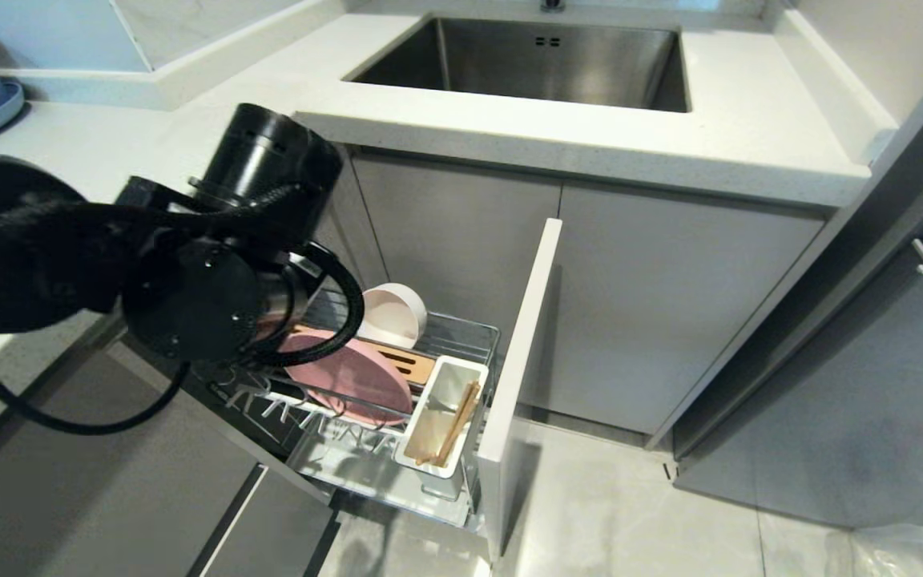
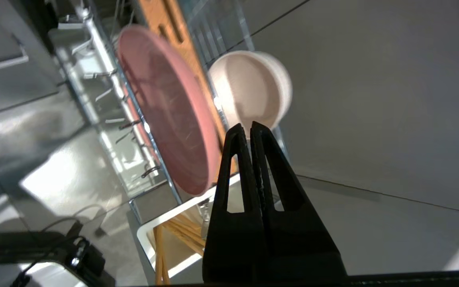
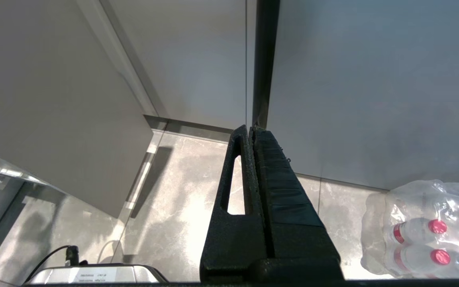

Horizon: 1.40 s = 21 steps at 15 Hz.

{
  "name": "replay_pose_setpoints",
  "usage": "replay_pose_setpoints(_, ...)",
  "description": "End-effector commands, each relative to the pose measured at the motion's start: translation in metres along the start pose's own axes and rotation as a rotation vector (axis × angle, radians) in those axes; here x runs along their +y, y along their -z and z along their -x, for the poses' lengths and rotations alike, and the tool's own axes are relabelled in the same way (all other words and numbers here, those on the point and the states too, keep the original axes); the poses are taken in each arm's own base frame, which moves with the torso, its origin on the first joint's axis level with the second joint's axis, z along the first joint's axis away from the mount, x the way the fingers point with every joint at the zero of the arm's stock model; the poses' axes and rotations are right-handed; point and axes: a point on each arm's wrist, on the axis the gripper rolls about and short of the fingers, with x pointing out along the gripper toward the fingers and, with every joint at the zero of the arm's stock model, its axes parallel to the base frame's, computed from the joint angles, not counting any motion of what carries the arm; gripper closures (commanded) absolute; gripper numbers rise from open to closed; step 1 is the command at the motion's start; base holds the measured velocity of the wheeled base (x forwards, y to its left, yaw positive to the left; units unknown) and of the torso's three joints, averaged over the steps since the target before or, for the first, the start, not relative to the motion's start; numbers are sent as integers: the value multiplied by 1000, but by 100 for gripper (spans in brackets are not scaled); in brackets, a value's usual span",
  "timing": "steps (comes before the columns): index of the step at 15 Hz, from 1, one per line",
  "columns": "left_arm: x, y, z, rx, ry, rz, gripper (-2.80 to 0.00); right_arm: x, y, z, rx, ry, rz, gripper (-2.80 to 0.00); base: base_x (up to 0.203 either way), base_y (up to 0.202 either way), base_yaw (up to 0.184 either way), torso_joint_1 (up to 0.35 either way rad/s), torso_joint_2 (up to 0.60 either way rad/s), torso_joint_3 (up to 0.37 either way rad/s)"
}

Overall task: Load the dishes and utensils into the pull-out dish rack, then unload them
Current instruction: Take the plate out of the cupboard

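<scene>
Pink plate [image 2: 165,115] and cream bowl [image 2: 249,89] stand in rack [image 1: 397,481]; left pincer [image 2: 249,129] closed, empty, above them; right pincer [image 3: 250,131] closed, empty.

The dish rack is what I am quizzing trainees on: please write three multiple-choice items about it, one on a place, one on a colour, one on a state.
1. Where are the chopsticks?
A. in the sink
B. in the white cutlery caddy
C. on the floor

2. What colour is the plate standing in the dish rack?
A. pink
B. green
C. black

3. How is the left gripper?
A. shut on the plate
B. wide open
C. shut and empty

Answers:
1 B, the sticks lie inside the caddy at the front of the pulled-out rack.
2 A, the plate leaning on the prongs is pink, beside the cream bowl.
3 C, in the left wrist view the fingers meet with nothing between them.
</scene>
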Motion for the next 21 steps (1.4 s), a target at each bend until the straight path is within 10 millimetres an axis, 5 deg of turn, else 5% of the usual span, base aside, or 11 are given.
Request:
replay_pose_setpoints(1, 0, 19, -24, 5, -60, -21, 0, 0, 0, 0, 2, 0, 0, 0, 0, 0, 0, 0, 0, 0)
replay_pose_setpoints(6, -3, 23, -38, 41, -80, 12, 0, 0, 0, 0, 2, 0, 0, 0, 0, 0, 0, 0, 0, 0)
replay_pose_setpoints(7, -2, 24, -39, 41, -86, 8, -217, 0, 0, 0, 2, 0, 0, 0, 0, 0, 0, 0, 0, 0)
replay_pose_setpoints(8, -2, 22, -41, 35, -92, 11, -280, 0, 0, 0, 2, 0, 0, 0, 0, 0, 0, 0, 0, 0)
replay_pose_setpoints(15, 6, 21, -46, 141, -144, 3, -280, 0, 0, 0, 2, 0, 0, 0, 0, 0, 0, 0, 0, 0)
replay_pose_setpoints(21, 13, 33, -88, 142, -243, 10, -280, 0, 0, 0, 2, 0, 0, 0, 0, 0, 0, 0, 0, 0)
